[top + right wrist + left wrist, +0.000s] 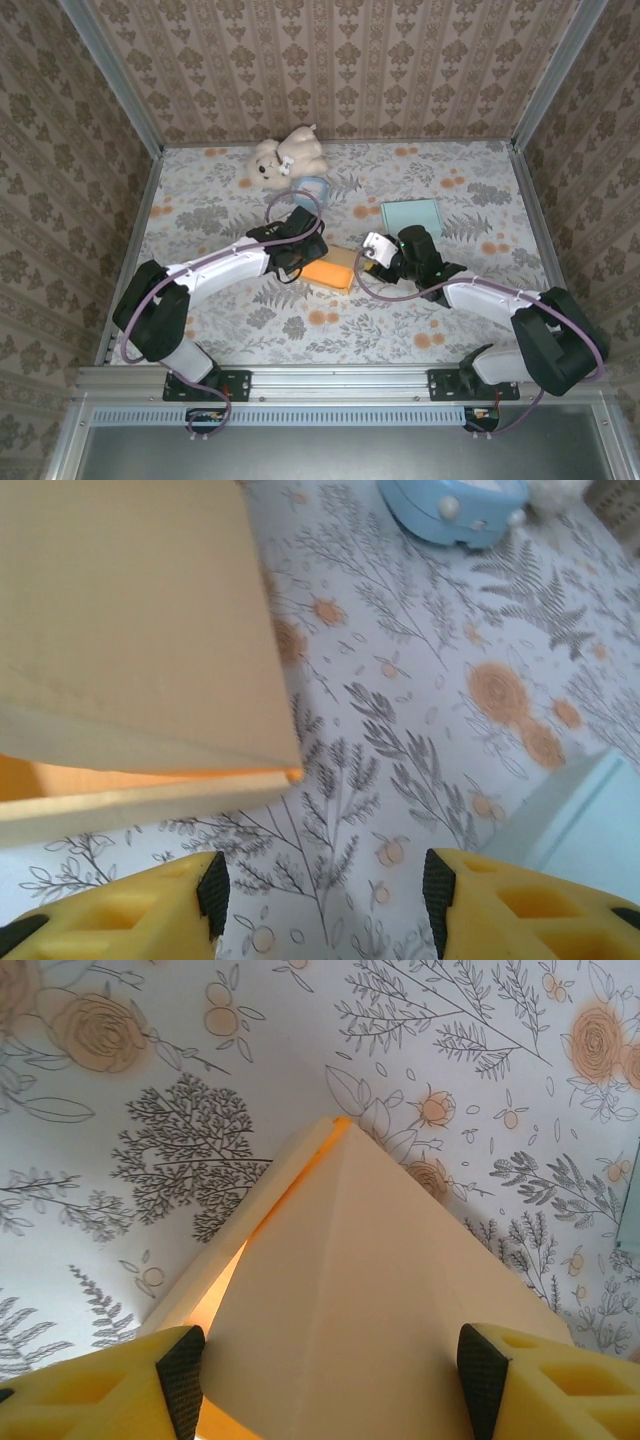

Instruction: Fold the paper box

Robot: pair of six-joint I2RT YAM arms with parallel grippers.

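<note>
The paper box (328, 272) is orange-tan and lies flat in the middle of the floral table. In the left wrist view its lid (360, 1260) runs away from me as a wedge, with a gap along its left edge showing the inside. My left gripper (332, 1385) is open, its pads (183, 1380) spread over the near end of the lid, the left pad at the lid's edge. My right gripper (325, 890) is open over bare cloth. The box's corner (130, 630) lies just beyond its left finger, apart from it.
A cream teddy bear (283, 160) lies at the back with a small blue toy (310, 188) by it. A pale teal box with raised sides rests right of the paper box, close to the right gripper. Patterned walls enclose the table on three sides.
</note>
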